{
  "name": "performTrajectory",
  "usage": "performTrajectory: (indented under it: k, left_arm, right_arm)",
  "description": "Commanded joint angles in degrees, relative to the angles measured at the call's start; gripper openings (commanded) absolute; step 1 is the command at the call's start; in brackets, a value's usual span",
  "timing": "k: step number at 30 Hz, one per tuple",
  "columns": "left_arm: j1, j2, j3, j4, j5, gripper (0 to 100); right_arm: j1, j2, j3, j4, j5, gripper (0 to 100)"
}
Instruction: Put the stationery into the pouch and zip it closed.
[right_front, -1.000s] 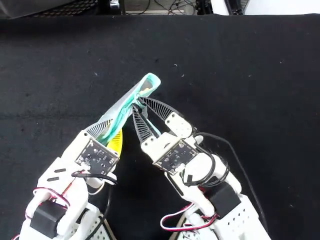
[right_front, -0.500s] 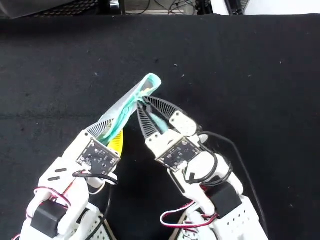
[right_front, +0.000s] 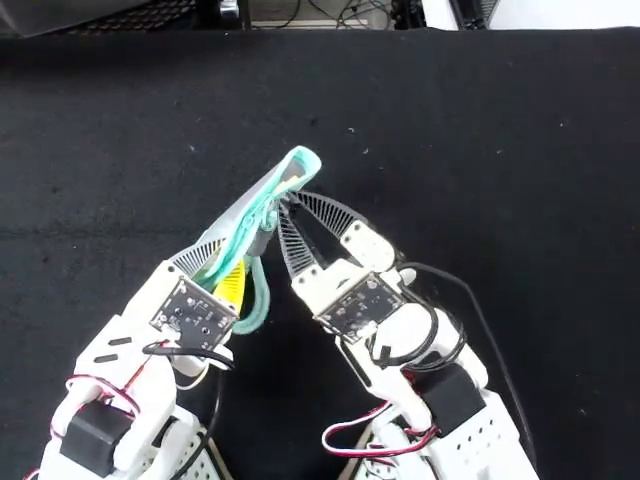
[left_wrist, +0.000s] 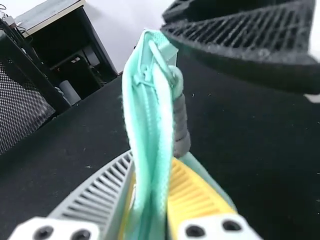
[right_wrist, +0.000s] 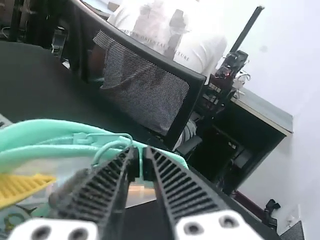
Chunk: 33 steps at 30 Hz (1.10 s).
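Pouch (right_front: 285, 180) is lying slantwise over the counter (right_front: 480, 150), its long axis running from the left end effector (right_front: 225, 262), which is pinching its near end, out to the far tip. Right end effector (right_front: 284, 208) is pressing together on the zipper pull cord (right_wrist: 111, 143) close to that tip, so closing is probably calling for a draw along this axis, away from the left arm.
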Motion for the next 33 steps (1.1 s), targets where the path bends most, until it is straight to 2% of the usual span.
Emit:
performTrajectory:
  k: [1,7,15,20,28,33]
  left_arm:
    - [-0.40,0.09,0.48,0.62,0.53,3]
    - [-0.40,0.09,0.48,0.62,0.53,3]
    - [-0.40,0.09,0.48,0.62,0.53,3]
    - [-0.40,0.09,0.48,0.62,0.53,3]
    - [-0.40,0.09,0.48,0.62,0.53,3]
    - [-0.40,0.09,0.48,0.70,0.53,3]
  right_arm:
    - [-1.49,-0.66,-1.10,2.90,0.09,9.3]
    - [-7.38,-0.13,-1.10,4.92,0.09,9.0]
    - [-7.65,-0.13,-0.84,2.81,-0.44,9.1]
    - [-7.74,-0.13,-1.10,2.73,-5.71,9.3]
    - [-7.38,0.48,-0.66,-0.88,-5.80,9.3]
    - [-7.65,6.37,-2.51,-2.64,-5.89,9.3]
